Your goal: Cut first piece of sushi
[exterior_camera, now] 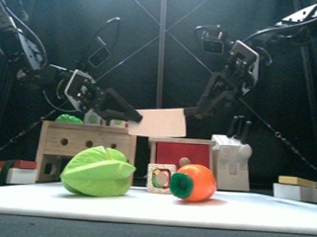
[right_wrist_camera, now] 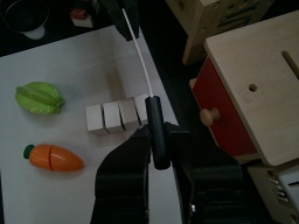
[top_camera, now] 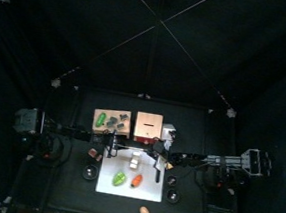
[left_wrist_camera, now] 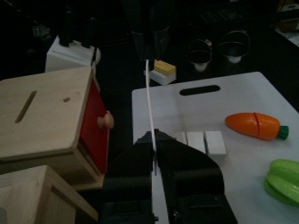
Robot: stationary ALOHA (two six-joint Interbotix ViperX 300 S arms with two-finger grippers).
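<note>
A row of four white sushi pieces (left_wrist_camera: 200, 141) lies on the white cutting board (left_wrist_camera: 233, 105); it also shows in the right wrist view (right_wrist_camera: 117, 115), and end-on in the front view (exterior_camera: 160, 176). A knife (exterior_camera: 161, 122) with a pale blade hangs level above the board, its blade edge-on (left_wrist_camera: 151, 96) beside the sushi. My right gripper (right_wrist_camera: 153, 131) is shut on its black handle. My left gripper (left_wrist_camera: 158, 140) is closed on the blade's other end. In the front view the left gripper (exterior_camera: 126, 111) and the right gripper (exterior_camera: 205, 101) flank the knife.
An orange carrot (left_wrist_camera: 254, 125) and a green vegetable (left_wrist_camera: 281, 179) lie on the board. A wooden box with a red front (left_wrist_camera: 91, 131) and a white knife block (exterior_camera: 232, 153) stand behind it. Small cups (left_wrist_camera: 201, 54) and a yellow block (left_wrist_camera: 163, 70) sit beyond the board.
</note>
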